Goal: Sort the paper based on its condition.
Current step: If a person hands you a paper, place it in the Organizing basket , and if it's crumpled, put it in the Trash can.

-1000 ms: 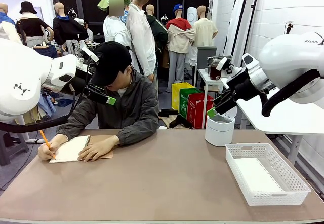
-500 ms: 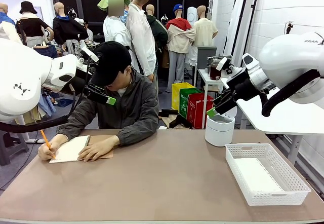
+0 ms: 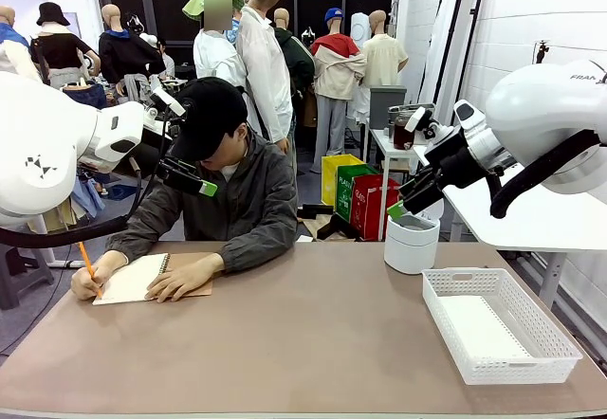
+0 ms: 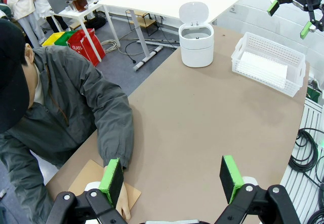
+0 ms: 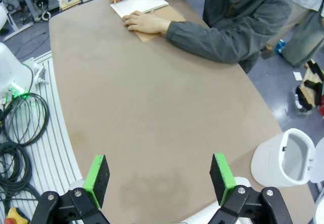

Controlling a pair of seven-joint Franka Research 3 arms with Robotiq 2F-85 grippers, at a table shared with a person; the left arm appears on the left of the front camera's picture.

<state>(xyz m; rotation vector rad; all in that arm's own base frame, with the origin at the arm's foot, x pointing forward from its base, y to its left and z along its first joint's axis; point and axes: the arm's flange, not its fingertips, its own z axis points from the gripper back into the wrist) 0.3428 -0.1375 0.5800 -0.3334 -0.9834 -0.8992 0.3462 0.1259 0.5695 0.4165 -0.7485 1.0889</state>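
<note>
You have two grippers, left [image 4: 172, 176] and right [image 5: 159, 176], both spread wide and empty above the table [image 3: 313, 343]. One stack of paper [image 3: 479, 329] lies in the basket [image 3: 560, 348], its near side cut off by the rim.

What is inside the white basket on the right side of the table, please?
A flat stack of white paper lies on the bottom of the white basket. How many sheets it holds, and anything beneath them, is covered by the top sheet.
</note>
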